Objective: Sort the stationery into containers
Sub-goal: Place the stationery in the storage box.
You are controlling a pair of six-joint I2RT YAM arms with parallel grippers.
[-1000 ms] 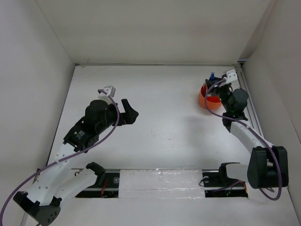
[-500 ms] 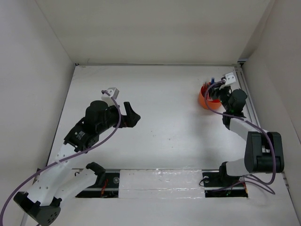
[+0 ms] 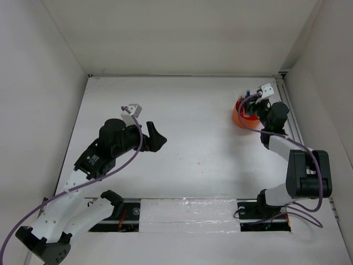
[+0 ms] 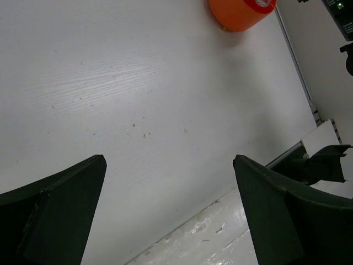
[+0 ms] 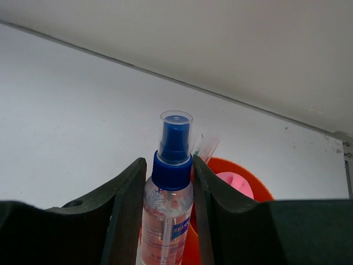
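Note:
The round orange tub (image 3: 241,119) stands at the far right of the table. My right gripper (image 3: 252,102) hovers over it, shut on the clear blue-capped bottle (image 5: 165,215). In the right wrist view the bottle stands upright between the fingers (image 5: 128,193) of that gripper (image 5: 169,162), just in front of the tub's rim (image 5: 255,182). A pink item (image 5: 237,183) lies inside the tub, and pen ends (image 5: 205,146) stick up behind the bottle's cap. My left gripper (image 3: 156,136) hangs open and empty over bare table at mid-left, seen as the left gripper (image 4: 169,160) with the tub (image 4: 237,14) far off.
White walls close in the table on the left, back and right. A metal rail (image 3: 292,110) runs along the right edge beside the tub. A taped strip (image 3: 187,210) and the arm bases lie at the near edge.
The right arm has folded in closer to the tub, still holding the bottle above it. The left gripper has drifted a little to the right.

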